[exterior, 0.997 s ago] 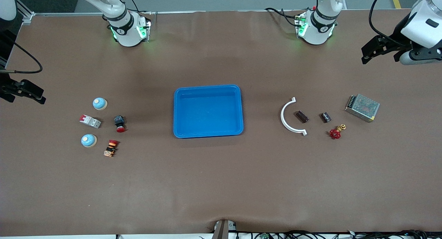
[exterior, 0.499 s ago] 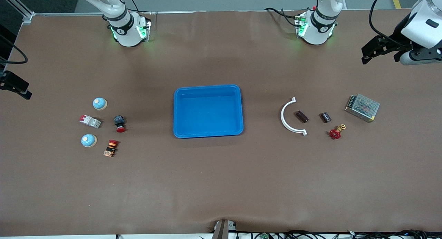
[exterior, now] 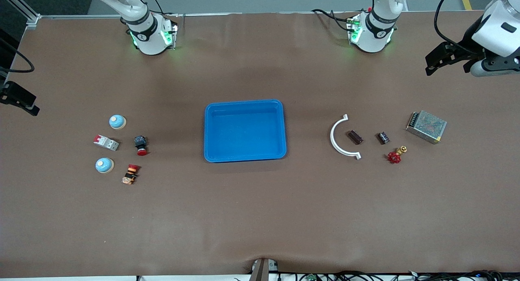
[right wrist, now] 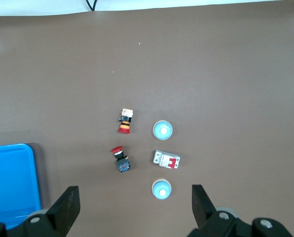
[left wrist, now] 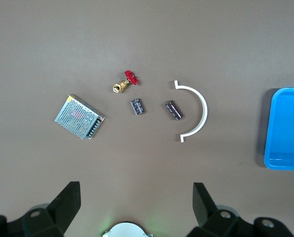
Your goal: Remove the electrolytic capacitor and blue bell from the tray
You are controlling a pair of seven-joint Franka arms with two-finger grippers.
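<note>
- Brown matting is covering the whole surface (exterior: 260, 216), and the tray (exterior: 244, 130) is sitting at its middle with nothing lying inside it.
- Two blue bells are lying on the bare surface toward the right arm's end from the tray: one bell (exterior: 117, 121) farther from the front camera, the other bell (exterior: 104, 165) nearer to it; a breaker (exterior: 106, 142) is sitting between them.
- Two dark capacitors are lying toward the left arm's end from the tray: one capacitor (exterior: 355, 137) just beside a white arc (exterior: 340, 137), its long axis running diagonally, the other capacitor (exterior: 383, 137) a little farther from the tray.
- Left tool (left wrist: 136, 202) is hanging high over the surface, well apart from the tray, with its fingers spread wide and gripping nothing; the capacitors are lying on its side.
- Right tool (right wrist: 135, 205) is likewise gaping wide and empty, hovering at its own end of the surface; the bells are lying on its side.
- Judging from this, both named things are already out of the tray.
- Each wrist view is showing only one cluster and a corner of the tray; the front view is showing the tray's whole empty floor.
</note>
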